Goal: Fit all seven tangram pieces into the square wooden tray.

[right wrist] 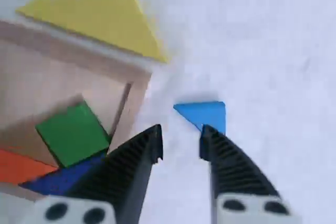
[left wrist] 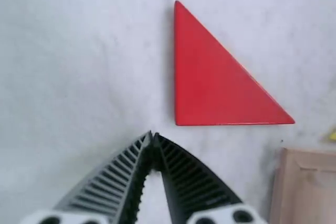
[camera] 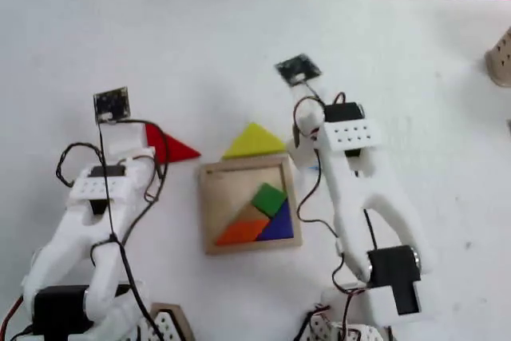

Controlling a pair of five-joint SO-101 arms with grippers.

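Left end effector: fingers together, empty, tips just short of the red triangle. That piece lies on the counter, on the tray's left-edge side.

Right end effector: fingers apart, nothing clamped, one tip overlapping a blue triangle beside the tray's rim.

Tray, mid-counter, near right corner: green square, orange parallelogram, dark blue piece.

Yellow triangle: against the tray's far edge.

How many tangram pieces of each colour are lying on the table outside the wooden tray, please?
Red triangle: 1
Yellow triangle: 1
Light blue triangle: 1
Total: 3
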